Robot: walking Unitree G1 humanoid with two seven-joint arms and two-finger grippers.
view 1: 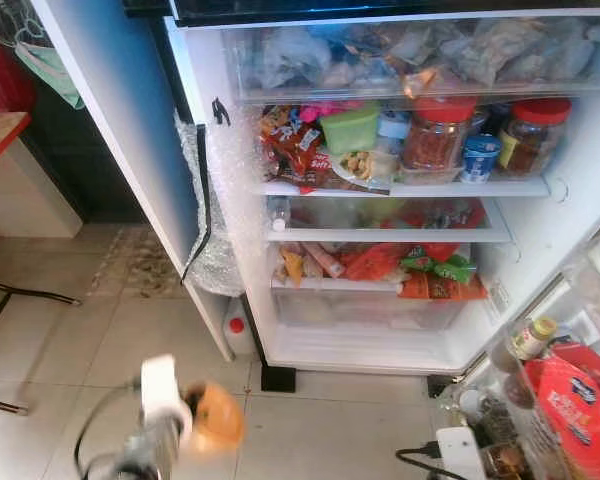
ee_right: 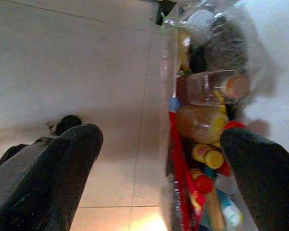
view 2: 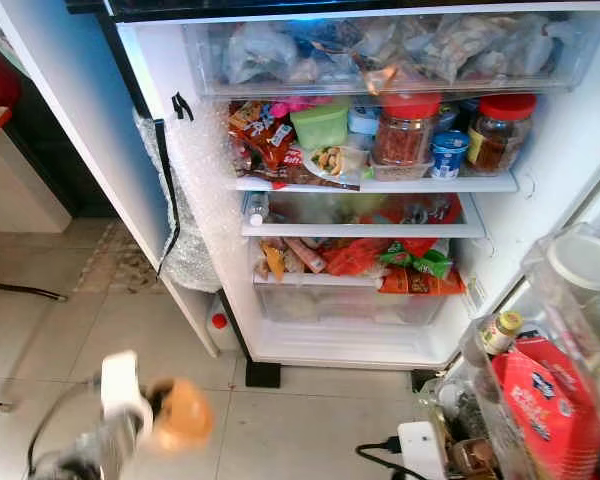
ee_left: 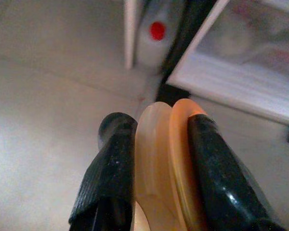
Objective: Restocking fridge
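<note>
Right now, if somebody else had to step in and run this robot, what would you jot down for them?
Left tool: shut on a pale orange round container, held low over the tiled floor in front of the open fridge.
Right tool: open, holding nothing, next to the door bin of bottles and jars.
Fridge: top drawer holds bags; the shelf below carries jars, tubs and snack packs; the next shelf down is nearly empty, and the one under it holds packs.
Done: container picked up.
Left: carry it in and find a free spot; there is room on the nearly empty middle shelf.
</note>
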